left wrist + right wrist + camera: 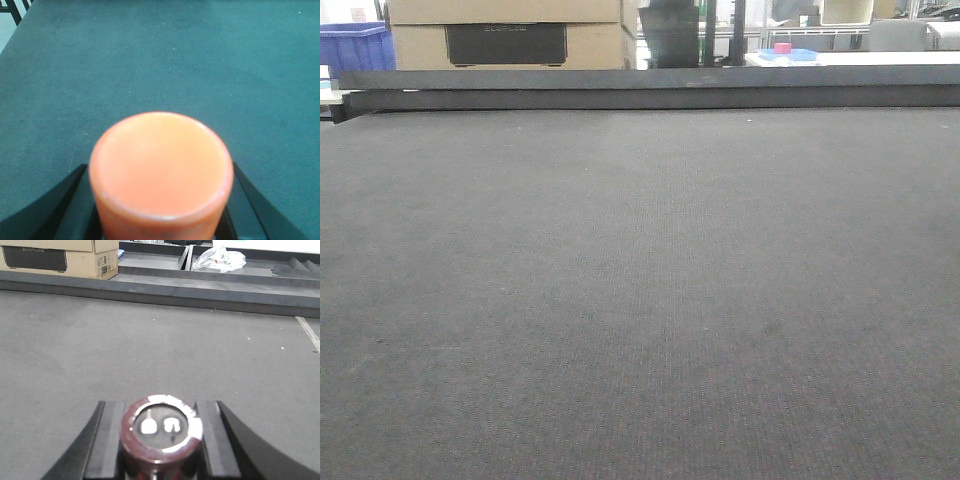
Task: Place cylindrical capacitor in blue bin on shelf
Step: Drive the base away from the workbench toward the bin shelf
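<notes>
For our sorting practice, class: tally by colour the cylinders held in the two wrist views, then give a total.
Orange: 1, the orange cylinder in the left gripper.
Dark brown: 1, the cylindrical capacitor in the right gripper.
Total: 2

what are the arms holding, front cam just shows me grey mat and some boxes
observer: the right wrist view shows the right gripper with its jaws shut on the cylindrical capacitor, which is dark with a shiny top.
operator: and the left one
observer: the left gripper has its jaws shut on an orange cylinder, with only mat ahead of it.
operator: is the shelf in front of the right arm
observer: no steel shelf shows in that view, only a cardboard box and a crumpled plastic bag in a dark tray beyond the mat's far edge.
</notes>
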`<control>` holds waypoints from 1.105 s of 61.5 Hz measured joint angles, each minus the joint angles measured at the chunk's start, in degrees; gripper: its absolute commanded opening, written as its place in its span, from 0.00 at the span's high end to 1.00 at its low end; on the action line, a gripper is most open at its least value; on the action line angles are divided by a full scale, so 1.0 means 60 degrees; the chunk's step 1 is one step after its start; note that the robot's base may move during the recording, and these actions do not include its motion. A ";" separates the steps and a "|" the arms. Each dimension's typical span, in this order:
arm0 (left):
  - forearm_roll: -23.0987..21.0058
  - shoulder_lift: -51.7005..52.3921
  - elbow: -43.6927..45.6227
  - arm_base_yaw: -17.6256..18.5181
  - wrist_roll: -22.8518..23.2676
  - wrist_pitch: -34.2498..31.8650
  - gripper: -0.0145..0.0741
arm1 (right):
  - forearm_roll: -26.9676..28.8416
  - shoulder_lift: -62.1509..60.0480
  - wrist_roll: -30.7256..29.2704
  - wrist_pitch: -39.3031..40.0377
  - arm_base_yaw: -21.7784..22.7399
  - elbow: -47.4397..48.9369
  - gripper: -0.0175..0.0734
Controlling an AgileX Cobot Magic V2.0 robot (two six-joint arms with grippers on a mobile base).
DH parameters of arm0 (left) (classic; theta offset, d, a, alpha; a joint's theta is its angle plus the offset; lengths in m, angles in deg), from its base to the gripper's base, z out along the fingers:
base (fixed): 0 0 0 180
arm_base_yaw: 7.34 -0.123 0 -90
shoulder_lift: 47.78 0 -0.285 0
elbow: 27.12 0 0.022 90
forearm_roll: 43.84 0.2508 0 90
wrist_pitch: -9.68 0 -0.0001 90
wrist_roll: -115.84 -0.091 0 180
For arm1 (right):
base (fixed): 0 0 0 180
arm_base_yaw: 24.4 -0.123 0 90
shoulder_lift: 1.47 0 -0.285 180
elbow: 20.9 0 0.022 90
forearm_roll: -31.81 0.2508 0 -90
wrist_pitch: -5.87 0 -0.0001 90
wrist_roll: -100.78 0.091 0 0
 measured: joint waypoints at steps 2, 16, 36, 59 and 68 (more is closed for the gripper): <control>0.0000 0.0000 0.0000 0.0000 0.0000 0.0000 0.96 | 0.0000 0.0000 0.0000 0.0000 0.0000 0.0000 0.99; 0.0006 0.0000 0.0000 0.0000 0.0000 0.0000 0.96 | 0.0000 0.0000 0.0000 0.0000 0.0000 0.0000 0.99; 0.0070 0.0022 0.0000 0.0000 0.0000 0.0000 0.96 | 0.0000 0.0000 0.0000 0.0000 0.0000 0.0000 0.99; 0.0070 0.0038 0.0000 0.0000 0.0000 0.0000 0.96 | 0.0000 0.0000 0.0000 0.0055 0.0000 0.0000 0.99; 0.0070 0.0038 0.0000 0.0000 0.0000 0.0000 0.96 | 0.0000 0.0000 0.0000 0.0055 0.0000 0.0000 0.99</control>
